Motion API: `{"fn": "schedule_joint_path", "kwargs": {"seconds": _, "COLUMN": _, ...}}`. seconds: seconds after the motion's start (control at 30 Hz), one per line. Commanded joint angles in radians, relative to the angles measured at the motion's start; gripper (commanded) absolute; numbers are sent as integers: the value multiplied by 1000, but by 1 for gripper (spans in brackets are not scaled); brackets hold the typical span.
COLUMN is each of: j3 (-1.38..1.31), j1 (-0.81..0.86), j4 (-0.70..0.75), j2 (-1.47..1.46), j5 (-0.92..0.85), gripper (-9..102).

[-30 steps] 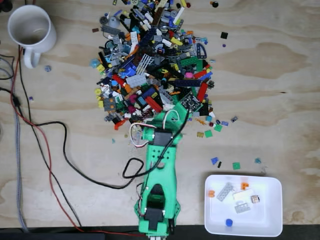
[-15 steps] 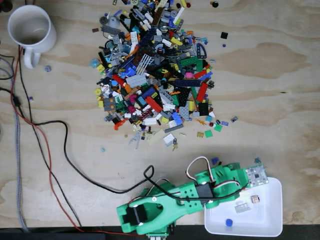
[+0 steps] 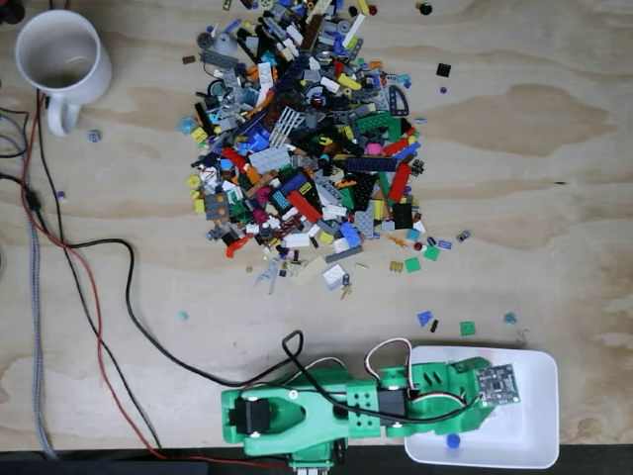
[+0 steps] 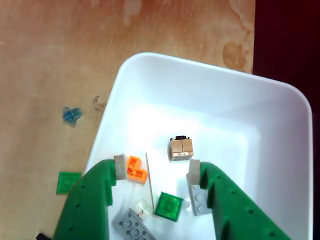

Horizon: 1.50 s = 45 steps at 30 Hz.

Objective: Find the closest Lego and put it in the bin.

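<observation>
In the wrist view my gripper (image 4: 157,170) hangs open over the bin (image 4: 210,100), a shallow white tray. The Lego (image 4: 168,206), a small light-green square with a paler middle, lies on the bin's floor below the gap between my green fingers (image 4: 102,185), free of both. An orange piece (image 4: 135,170), a tan brick (image 4: 181,148) and a grey plate (image 4: 132,226) lie around it. In the fixed view the green arm (image 3: 346,411) reaches right from the table's front edge over the bin (image 3: 539,396), and its wrist board hides the fingers.
A big pile of mixed bricks (image 3: 307,139) covers the table's middle back. A white mug (image 3: 61,59) stands at the back left, cables (image 3: 99,297) run down the left side. Beside the bin lie a darker green tile (image 4: 68,182) and a clear blue piece (image 4: 71,114).
The arm swung from the front of the pile to the right and now sits low over the bin. The pile is uncovered again.
</observation>
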Motion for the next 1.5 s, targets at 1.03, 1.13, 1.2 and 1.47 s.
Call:
{"fn": "schedule_joint_path", "kwargs": {"seconds": 1.03, "j3": 371, "j1": -1184, "j4": -123, "j2": 683, "j5": 212, "gripper": 0}}
{"fn": "schedule_joint_path", "kwargs": {"seconds": 1.13, "j3": 434, "j1": -1216, "j4": -247, "j2": 681, "j5": 219, "gripper": 0}}
{"fn": "schedule_joint_path", "kwargs": {"seconds": 1.2, "j3": 472, "j1": -1216, "j4": -330, "j2": 681, "j5": 218, "gripper": 0}}
{"fn": "schedule_joint_path", "kwargs": {"seconds": 1.47, "j3": 479, "j1": -1200, "j4": -394, "j2": 681, "j5": 215, "gripper": 0}}
